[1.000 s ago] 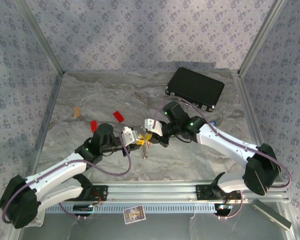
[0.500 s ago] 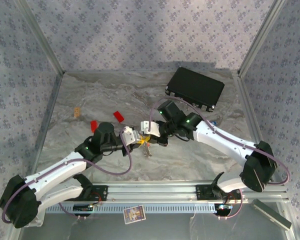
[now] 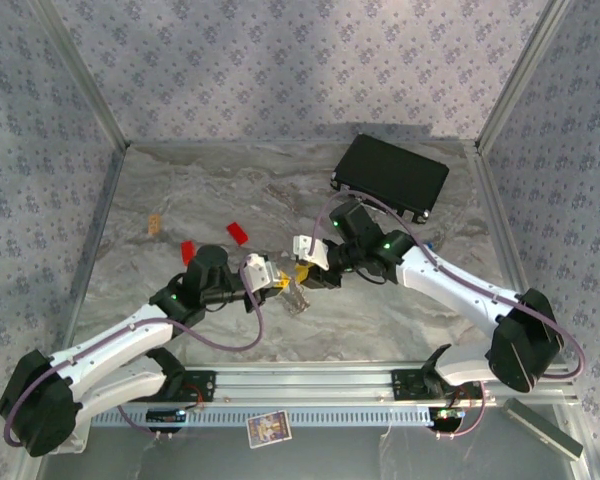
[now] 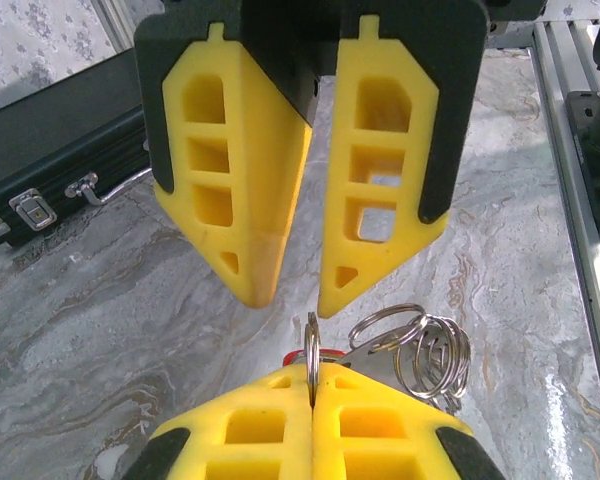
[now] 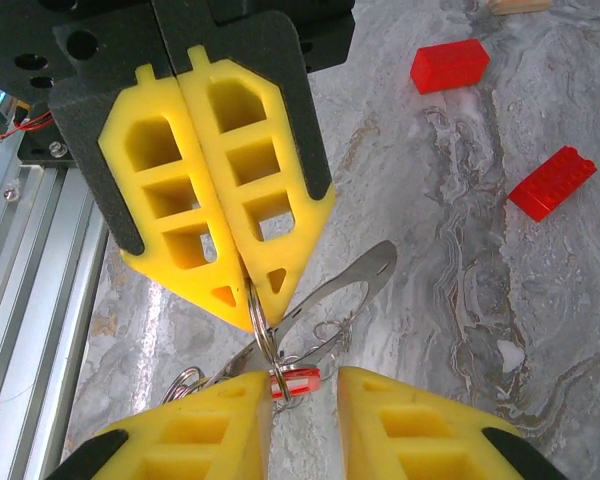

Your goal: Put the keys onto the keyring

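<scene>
The left gripper (image 4: 312,378) is clenched on the thin metal keyring (image 4: 312,338). It pinches the ring well above the marbled table (image 3: 180,200), near the front middle, likely to hold it steady for threading. The right gripper (image 4: 288,295) faces it tip to tip, released and grasping nothing. The ring stands on edge, in line with the seam of the left fingers. Smaller silver loops (image 4: 420,350) bunch beside it, along with a red-headed key (image 5: 295,382), and a flat silvery blade (image 5: 360,278) slants up-right in the right wrist view.
</scene>
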`<state>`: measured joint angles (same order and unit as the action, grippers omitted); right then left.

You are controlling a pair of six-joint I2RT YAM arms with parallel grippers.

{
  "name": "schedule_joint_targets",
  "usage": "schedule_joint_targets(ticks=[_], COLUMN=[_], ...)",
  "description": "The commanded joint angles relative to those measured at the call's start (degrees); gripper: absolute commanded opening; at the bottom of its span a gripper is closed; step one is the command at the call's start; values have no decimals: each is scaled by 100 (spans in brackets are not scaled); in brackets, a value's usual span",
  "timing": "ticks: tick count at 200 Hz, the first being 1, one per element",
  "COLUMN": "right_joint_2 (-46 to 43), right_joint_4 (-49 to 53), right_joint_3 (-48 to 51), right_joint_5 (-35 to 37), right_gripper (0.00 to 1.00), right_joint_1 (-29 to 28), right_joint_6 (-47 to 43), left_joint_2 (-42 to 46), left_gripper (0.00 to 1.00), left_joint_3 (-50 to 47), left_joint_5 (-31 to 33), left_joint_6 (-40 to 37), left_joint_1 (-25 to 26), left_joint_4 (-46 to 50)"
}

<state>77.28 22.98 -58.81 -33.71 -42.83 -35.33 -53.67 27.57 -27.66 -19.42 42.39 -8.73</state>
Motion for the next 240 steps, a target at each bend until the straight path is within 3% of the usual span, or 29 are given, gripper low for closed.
schedule_joint_targets(ticks=[1,52,106,162,202,240], right_joint_2=[66,189,385,214,-91,-177], right_joint_4=[-47,28,-64,-265,-443,-583], right_joint_3=[36,17,-50,107,389,538], right_joint_5=[-153,-76,-145,-278,-337,-405], right_gripper=[23,9,4,10,22,24], right_joint_1=[18,18,0,77,144,125], right_joint_6=[101,72,87,263,399,596], left_joint_2=[145,149,157,234,354,471], left_gripper=[0,0,0,0,0,0], left_joint_3=[-15,-42,-82,-253,-408,-524], left_joint_5=[-163,-172,-249,-218,-149,-99], left_joint_6=[43,43,87,193,301,471], left_joint_1=[8,10,5,6,6,-8], left_joint_4=[-327,-389,-524,-789,-1032,-1311])
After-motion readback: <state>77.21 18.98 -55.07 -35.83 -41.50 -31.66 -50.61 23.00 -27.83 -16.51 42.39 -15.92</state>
